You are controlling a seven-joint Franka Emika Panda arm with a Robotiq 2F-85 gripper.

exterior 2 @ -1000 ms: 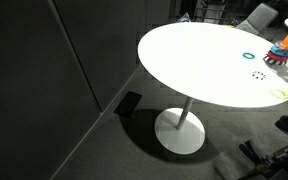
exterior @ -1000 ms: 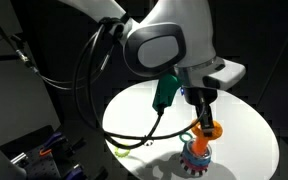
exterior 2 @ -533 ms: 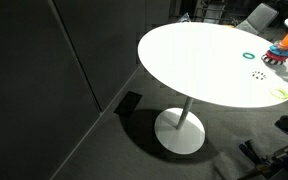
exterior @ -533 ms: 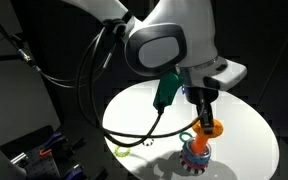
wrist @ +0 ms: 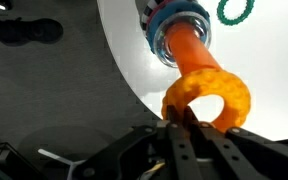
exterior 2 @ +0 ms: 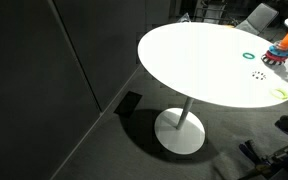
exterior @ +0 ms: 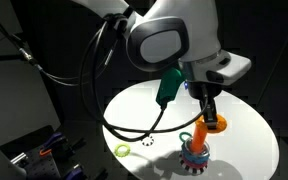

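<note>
My gripper [wrist: 187, 118] is shut on the rim of an orange ring [wrist: 209, 95]. In an exterior view the gripper [exterior: 210, 112] holds the orange ring [exterior: 216, 124] in the air, just above and beside the top of an orange peg [exterior: 198, 140]. The peg [wrist: 189, 50] stands on a stacking toy with a blue ring [wrist: 174, 22] and other coloured rings [exterior: 194, 160] round its base. The ring is not on the peg. The toy [exterior 2: 277, 55] stands near the edge of the white round table [exterior 2: 204, 70].
Loose rings lie on the table: a green ring [exterior 2: 248, 55] [wrist: 236, 10], a small dark ring [exterior 2: 259, 74] [exterior: 147, 142] and a yellow-green ring [exterior: 123, 150] [exterior 2: 280, 93]. Black cables [exterior: 104, 80] hang from the arm. Dark walls surround the table; its pedestal foot [exterior 2: 180, 130] stands on the floor.
The gripper has lifted the orange ring slightly up and to the side of the peg. The rings on the table have not moved.
</note>
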